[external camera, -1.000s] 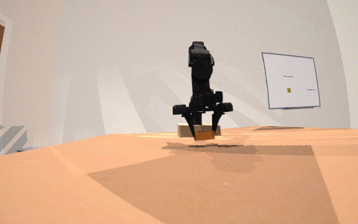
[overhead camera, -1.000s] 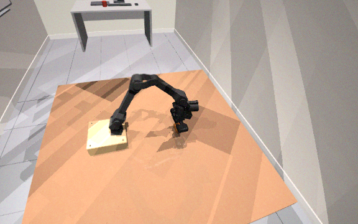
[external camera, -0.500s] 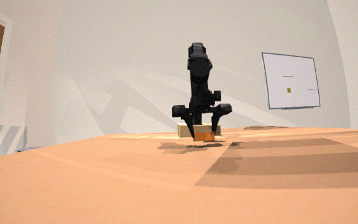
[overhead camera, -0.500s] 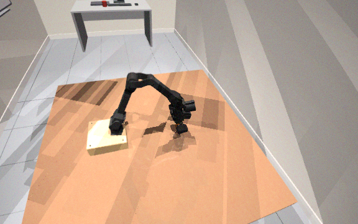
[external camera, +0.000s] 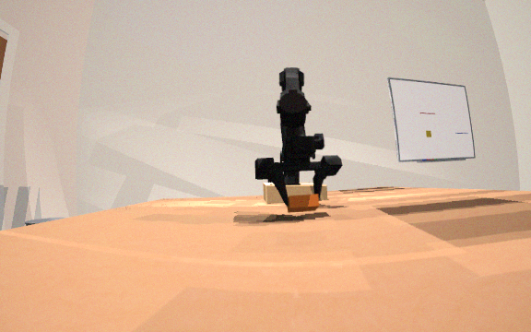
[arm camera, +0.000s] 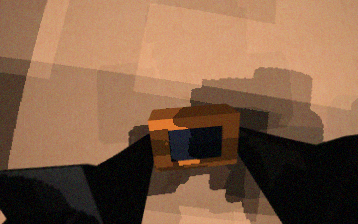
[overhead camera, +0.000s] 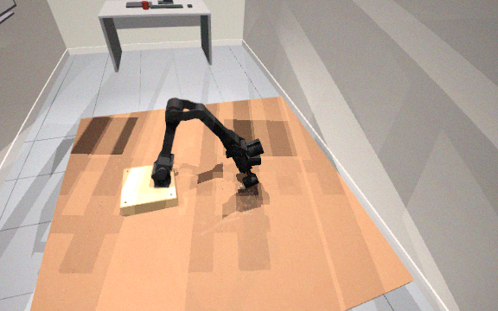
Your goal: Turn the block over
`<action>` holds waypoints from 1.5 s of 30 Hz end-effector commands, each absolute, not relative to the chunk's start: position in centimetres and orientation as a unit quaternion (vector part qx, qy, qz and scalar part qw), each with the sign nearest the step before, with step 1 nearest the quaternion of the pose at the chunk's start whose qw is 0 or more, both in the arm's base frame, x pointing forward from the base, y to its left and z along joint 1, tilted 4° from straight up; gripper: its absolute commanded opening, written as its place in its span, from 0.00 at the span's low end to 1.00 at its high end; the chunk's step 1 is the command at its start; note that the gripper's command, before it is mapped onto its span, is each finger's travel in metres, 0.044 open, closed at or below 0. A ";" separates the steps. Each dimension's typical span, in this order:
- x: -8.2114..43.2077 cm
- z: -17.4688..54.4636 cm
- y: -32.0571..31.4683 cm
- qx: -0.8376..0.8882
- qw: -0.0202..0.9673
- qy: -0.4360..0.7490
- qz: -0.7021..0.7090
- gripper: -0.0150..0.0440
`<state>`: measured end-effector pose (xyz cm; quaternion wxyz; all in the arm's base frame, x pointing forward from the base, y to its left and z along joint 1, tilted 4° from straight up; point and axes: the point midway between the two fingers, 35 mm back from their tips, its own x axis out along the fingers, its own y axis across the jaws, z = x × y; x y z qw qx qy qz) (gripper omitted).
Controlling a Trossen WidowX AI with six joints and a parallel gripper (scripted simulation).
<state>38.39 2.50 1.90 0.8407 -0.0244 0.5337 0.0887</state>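
Note:
An orange block (external camera: 303, 204) (arm camera: 205, 117) is between the fingers of my gripper (overhead camera: 249, 176) (external camera: 302, 202) (arm camera: 192, 135), which is shut on it. In the wrist view its marked side, with a dark blue rectangle (arm camera: 195, 143), faces the camera. In the exterior view the block is slightly tilted and hangs a little above the table (overhead camera: 145, 259) (external camera: 265, 295) (arm camera: 105, 30), with shadow below it. In the top view the gripper hides nearly all of the block.
The arm stands on a pale yellow base slab (overhead camera: 141, 187) (external camera: 273, 194) toward the left of the table in the top view. A grey desk (overhead camera: 158, 9) with small items stands well beyond the table. A whiteboard (external camera: 431, 101) hangs on the wall.

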 end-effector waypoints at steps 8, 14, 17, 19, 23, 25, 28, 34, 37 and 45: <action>37.6 2.4 2.5 -0.015 0.887 0.453 0.093 0.25; 37.4 2.5 2.5 -0.015 0.892 0.443 0.093 0.25; 37.6 2.4 2.5 -0.014 0.894 0.439 0.093 0.25; 37.9 1.9 2.5 -0.013 0.899 0.427 0.093 0.25; 38.5 1.1 2.6 -0.010 0.911 0.402 0.092 0.25; 38.8 0.7 2.6 -0.009 0.917 0.389 0.092 0.25; 39.1 0.2 2.6 -0.006 0.925 0.369 0.091 0.25; 39.4 -0.6 2.6 -0.002 0.940 0.330 0.091 0.25; 39.4 -0.9 2.6 0.000 0.946 0.311 0.091 0.25; 39.0 -1.3 2.6 0.005 0.962 0.257 0.091 0.25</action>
